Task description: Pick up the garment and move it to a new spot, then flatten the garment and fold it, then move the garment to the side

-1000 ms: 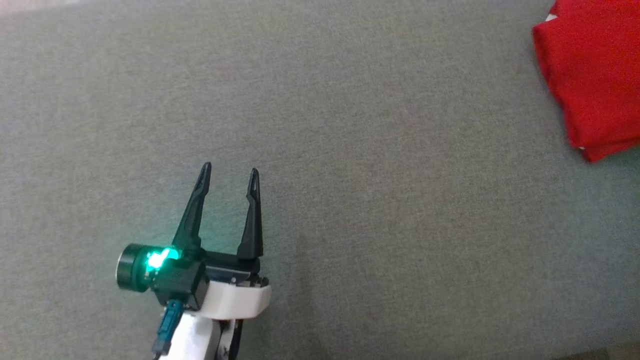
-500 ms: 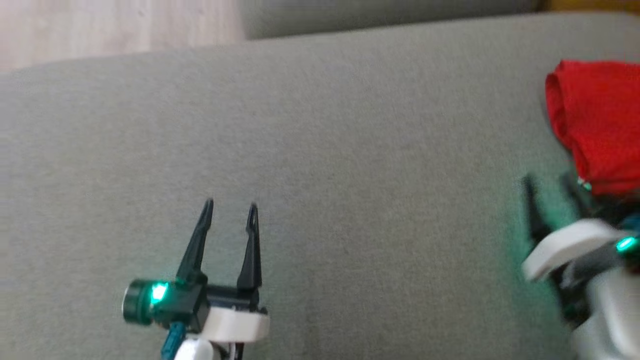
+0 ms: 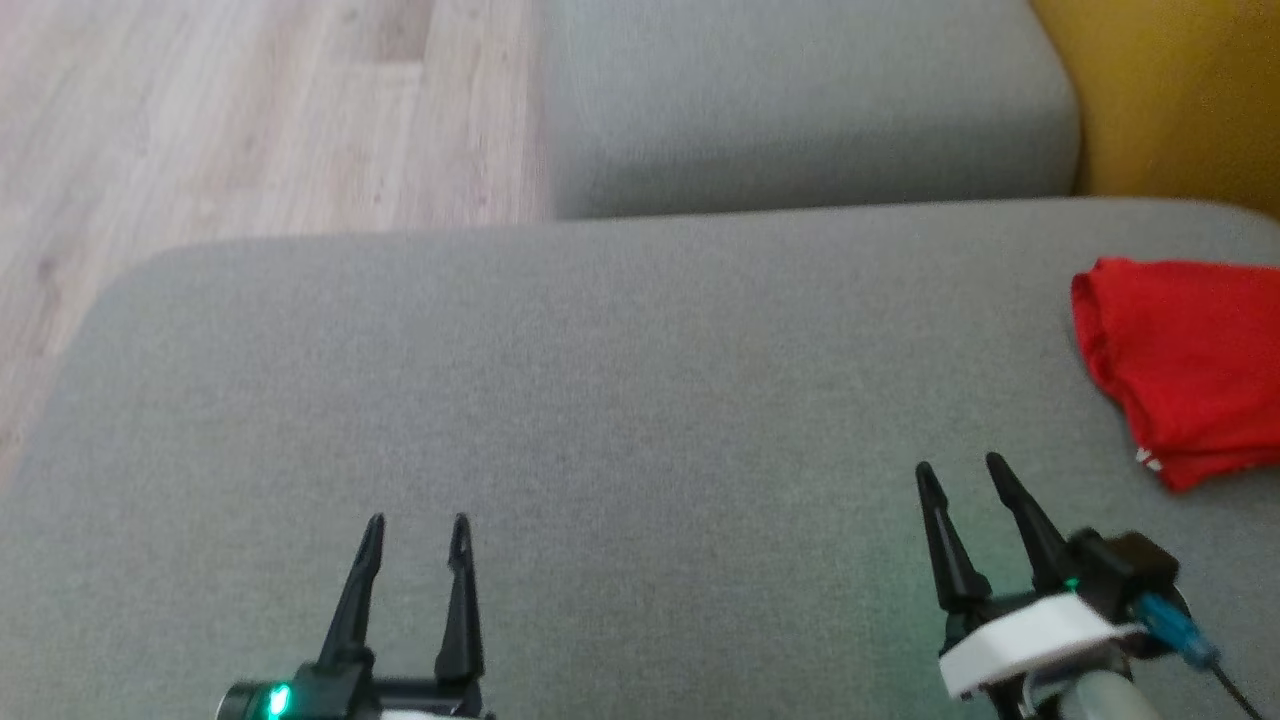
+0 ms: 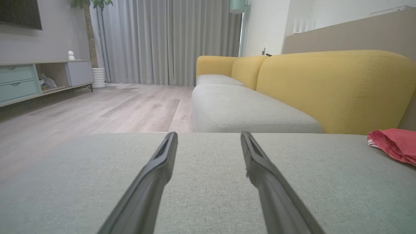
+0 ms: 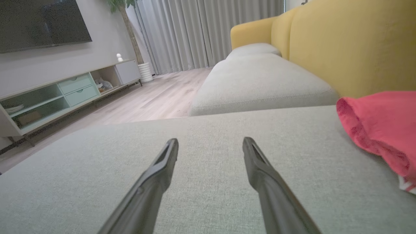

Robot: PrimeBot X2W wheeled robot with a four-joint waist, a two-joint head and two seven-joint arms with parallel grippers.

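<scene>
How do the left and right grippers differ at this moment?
The right gripper sits close to the red garment; the left gripper is far from it across the grey cushion. The left one points straight up the head view; the right one leans left. Shared: both have jaws open and hold nothing.

Soft, even daylight lit the grey cushion [image 3: 600,400]; the head view was slightly blurred, and a faint green glow tinted the cushion's near edge.

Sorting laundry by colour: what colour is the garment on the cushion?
The garment is red; the head view shows it best.
</scene>
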